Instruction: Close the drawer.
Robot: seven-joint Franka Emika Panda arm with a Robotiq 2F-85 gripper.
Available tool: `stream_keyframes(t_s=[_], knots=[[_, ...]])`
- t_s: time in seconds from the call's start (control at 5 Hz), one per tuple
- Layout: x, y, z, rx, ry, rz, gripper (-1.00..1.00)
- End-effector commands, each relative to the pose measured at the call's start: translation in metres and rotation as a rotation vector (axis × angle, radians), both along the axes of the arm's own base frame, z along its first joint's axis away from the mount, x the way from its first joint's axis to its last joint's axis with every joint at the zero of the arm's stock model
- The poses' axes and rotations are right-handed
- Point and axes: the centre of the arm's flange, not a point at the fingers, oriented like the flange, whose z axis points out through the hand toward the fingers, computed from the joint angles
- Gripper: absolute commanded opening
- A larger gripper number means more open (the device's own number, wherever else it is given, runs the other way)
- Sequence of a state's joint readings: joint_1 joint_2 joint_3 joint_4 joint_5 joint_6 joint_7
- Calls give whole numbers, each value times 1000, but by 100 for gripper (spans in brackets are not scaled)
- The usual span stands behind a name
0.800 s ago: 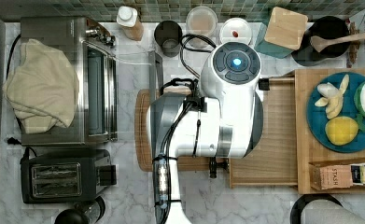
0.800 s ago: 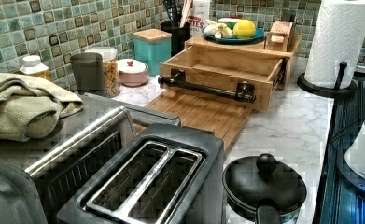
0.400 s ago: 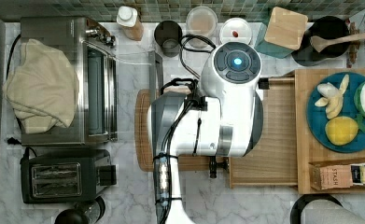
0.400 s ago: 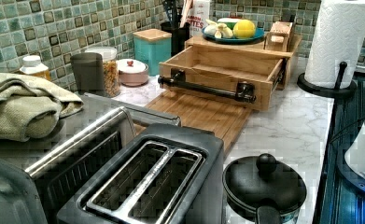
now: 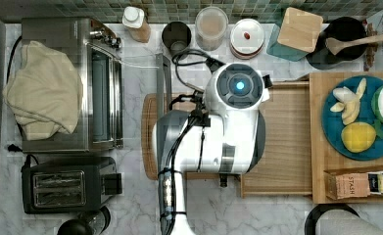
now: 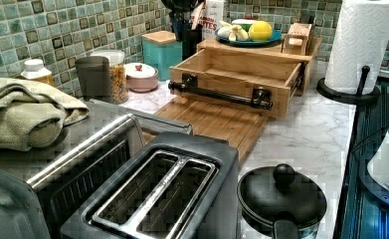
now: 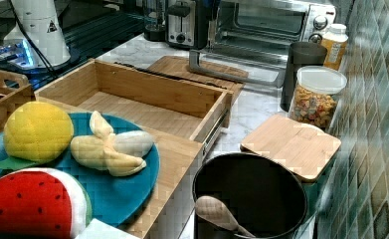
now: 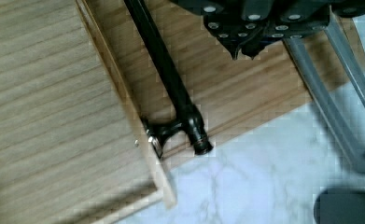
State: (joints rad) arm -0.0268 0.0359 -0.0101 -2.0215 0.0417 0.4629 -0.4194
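Note:
The drawer point(image 6: 242, 74) is a shallow light-wood tray that stands pulled out from under the wooden top point(image 5: 321, 147), with nothing inside point(image 7: 132, 107). Its long black bar handle point(image 8: 168, 79) sits on posts along the front point(image 6: 219, 94). In the wrist view my gripper point(image 8: 245, 49) hangs shut and holds nothing. It is over the bamboo cutting board point(image 8: 245, 98), on the outer side of the handle and apart from it. In the top view my white arm point(image 5: 228, 127) covers the drawer's front and the handle.
A blue plate of toy fruit point(image 5: 360, 117) and a tea box point(image 5: 358, 183) sit on the wooden top. A toaster oven point(image 5: 101, 83) with its door open point(image 8: 339, 79) borders the cutting board. A toaster point(image 5: 66, 183), jars point(image 5: 211, 27), a black pot point(image 7: 251, 199) and a paper towel roll point(image 6: 358, 45) stand around.
My arm's wrist has turned a little. The drawer has not moved.

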Motion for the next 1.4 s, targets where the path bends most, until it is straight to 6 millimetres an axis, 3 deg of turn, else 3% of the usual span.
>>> stream_keyframes(t_s=[0.2,0.6,0.8,1.0,1.4], knots=[[-41,88,-37,-114,21,246,-100],[-73,94,-94,-207,-19,299,-100],[-75,92,-116,-202,-36,323,-100],[-78,94,-125,-238,-34,323,-100],[-79,63,-149,-242,-41,382,-100]])
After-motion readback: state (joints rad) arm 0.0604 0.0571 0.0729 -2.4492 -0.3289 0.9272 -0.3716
